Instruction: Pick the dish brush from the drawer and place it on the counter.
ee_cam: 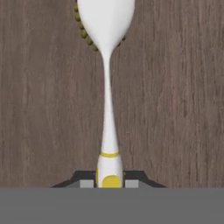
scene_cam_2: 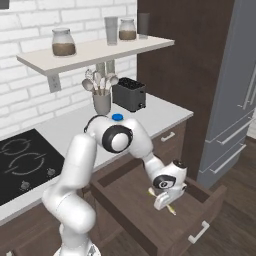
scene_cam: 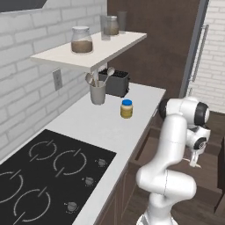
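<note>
The dish brush (ee_cam: pixel 107 87) lies on the drawer's wooden floor (ee_cam: pixel 175 96), its whitish head with yellow bristles far from the hand and its thin handle running back between my fingertips. My gripper (ee_cam: pixel 109 183) is shut on the handle's yellow-tipped end. From the right base view, the gripper (scene_cam_2: pixel 161 202) reaches down into the open dark brown drawer (scene_cam_2: pixel 125 192), and the brush's yellow end (scene_cam_2: pixel 171 210) pokes out below it. The hand (scene_cam: pixel 194 159) hangs low beside the pale counter (scene_cam: pixel 101 127), which sits above and behind the drawer.
A blue-lidded jar (scene_cam: pixel 126 108), a utensil cup (scene_cam: pixel 97 93) and a black toaster (scene_cam: pixel 115 82) stand on the counter. The black cooktop (scene_cam: pixel 44 171) is set in its near left. A white shelf (scene_cam: pixel 88 55) with jars hangs above. A grey fridge (scene_cam_2: pixel 235 100) stands at right.
</note>
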Robot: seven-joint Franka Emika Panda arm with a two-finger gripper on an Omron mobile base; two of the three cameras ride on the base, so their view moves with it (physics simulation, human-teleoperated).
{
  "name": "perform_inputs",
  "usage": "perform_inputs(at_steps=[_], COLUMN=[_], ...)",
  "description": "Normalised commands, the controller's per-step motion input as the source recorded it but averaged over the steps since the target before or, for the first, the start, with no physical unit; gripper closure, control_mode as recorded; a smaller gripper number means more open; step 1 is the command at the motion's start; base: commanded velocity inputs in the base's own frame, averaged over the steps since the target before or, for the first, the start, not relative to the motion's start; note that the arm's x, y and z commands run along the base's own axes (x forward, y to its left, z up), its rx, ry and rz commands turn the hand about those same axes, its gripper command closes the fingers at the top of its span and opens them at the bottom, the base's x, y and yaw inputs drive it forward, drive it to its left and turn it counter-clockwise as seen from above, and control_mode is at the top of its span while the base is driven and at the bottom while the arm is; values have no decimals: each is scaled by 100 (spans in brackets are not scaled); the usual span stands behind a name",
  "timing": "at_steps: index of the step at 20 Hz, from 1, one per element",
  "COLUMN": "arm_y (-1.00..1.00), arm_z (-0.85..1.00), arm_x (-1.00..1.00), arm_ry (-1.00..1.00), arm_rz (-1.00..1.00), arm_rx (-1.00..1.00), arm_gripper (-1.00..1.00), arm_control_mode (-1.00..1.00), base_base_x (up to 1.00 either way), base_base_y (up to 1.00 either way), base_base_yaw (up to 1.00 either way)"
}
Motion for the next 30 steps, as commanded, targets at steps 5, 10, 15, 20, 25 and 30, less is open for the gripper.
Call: perform_inputs(at_steps=[5,10,15,20,25,30], arm_y=[0,-2,-4,41,98,100], arm_z=[82,100,100,100,100,100], arm_x=[-31,-2,0,-5,0,0], arm_ry=[-3,-1,-8,-15,0,0], arm_rz=[0,0,0,0,-2,-4], arm_rx=[0,5,4,-2,-14,-9], arm_gripper=[100,100,100,100,100,100], arm_control_mode=[-100,-100,-100,-100,-100,-100], base_base_x=[0,0,0,0,0,0], base_base_y=[0,0,0,0,0,0], base_base_yaw=[0,0,0,0,0,0])
